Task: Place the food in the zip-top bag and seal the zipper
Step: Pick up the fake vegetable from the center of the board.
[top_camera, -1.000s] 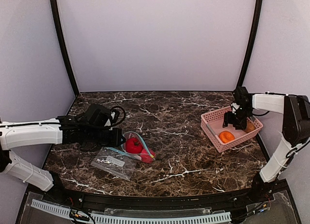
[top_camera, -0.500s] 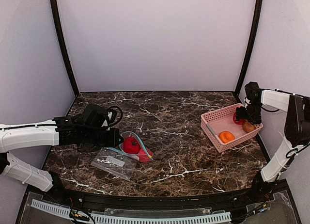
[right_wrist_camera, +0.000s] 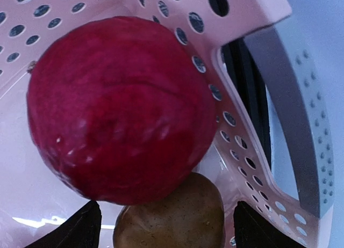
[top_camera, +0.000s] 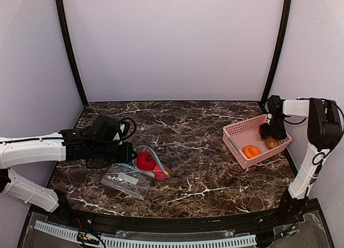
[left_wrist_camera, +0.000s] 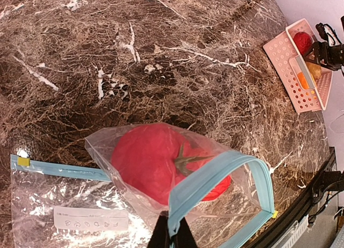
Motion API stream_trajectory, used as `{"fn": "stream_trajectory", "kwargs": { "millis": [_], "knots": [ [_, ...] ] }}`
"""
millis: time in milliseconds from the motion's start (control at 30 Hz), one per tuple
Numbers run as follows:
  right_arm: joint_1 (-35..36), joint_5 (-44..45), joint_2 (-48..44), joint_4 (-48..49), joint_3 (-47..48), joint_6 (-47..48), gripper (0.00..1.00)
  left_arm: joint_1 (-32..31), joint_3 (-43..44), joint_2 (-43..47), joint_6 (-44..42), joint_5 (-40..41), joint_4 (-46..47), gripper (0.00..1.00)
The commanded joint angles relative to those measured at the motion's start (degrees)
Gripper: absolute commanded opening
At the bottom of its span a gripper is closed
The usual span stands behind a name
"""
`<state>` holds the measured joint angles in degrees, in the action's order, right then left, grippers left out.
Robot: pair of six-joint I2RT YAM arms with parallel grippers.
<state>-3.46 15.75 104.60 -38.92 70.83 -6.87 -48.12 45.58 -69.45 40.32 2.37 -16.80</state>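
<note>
The clear zip-top bag lies on the marble with its white label facing up. My left gripper is shut on the teal zipper and holds the mouth open in a loop. Red food sits inside the bag, also seen from above. My right gripper is open, low in the far right corner of the pink basket. Its fingers straddle a brown piece. A dark red piece lies just beyond, touching it. An orange piece rests nearer the basket's front.
The pink basket stands at the table's right, close to the side wall and a black corner post. The left arm stretches low across the left side. A black rail runs along the near edge.
My right gripper has shifted from over the basket's middle to its far right corner and dropped lower, around the brown piece. The left gripper and the bag have stayed put.
</note>
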Motion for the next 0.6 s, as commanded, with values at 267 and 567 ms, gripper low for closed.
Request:
{"fn": "stream_trajectory", "kwargs": {
  "millis": [267, 567],
  "knots": [
    [2.85, -1.41, -2.43, -2.12, -2.96, -0.96, 0.82, 0.32, 0.36, -1.47, 0.03, -1.14, 0.40, 0.01],
    [2.70, -4.46, -2.51, -2.21, -3.35, -3.82, 0.67, 0.32, 0.38, -0.84, -0.11, -0.87, -0.32, 0.01]
  ]
}}
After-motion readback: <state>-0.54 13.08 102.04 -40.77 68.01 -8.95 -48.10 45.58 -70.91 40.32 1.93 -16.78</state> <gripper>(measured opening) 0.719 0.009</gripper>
